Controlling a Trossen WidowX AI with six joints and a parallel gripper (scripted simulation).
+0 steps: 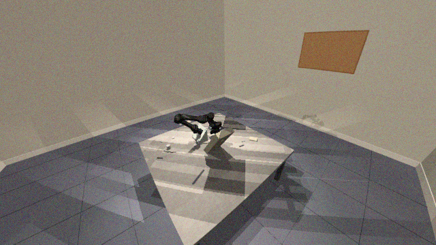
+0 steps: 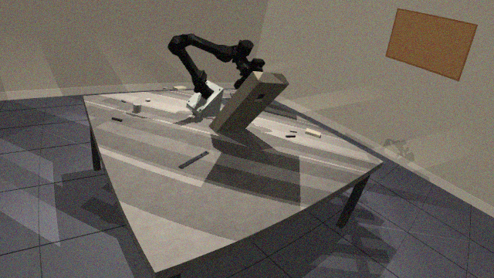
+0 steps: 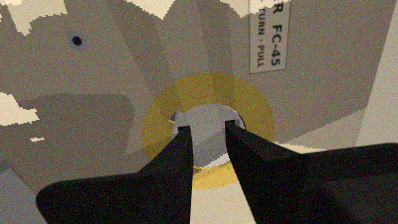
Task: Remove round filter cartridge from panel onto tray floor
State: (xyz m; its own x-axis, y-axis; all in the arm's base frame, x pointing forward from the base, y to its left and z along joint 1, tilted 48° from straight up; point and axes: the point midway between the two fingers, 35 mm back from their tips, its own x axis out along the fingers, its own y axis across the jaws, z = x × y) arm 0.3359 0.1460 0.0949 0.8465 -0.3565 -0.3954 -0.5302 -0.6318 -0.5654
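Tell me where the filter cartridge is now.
In the wrist view the filter cartridge sits centre, inside the yellow ring on the panel, gripped by the gripper.

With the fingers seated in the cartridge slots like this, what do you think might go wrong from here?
1. The fingers grip only the narrow web of the cartridge; a pull could slip them out of the slots.
2. The cartridge still sits inside the yellow ring, and the label reads turn, then pull; pulling without enough turn may jam it.
3. The panel leans steeply, so an off-axis pull could bind the cartridge.
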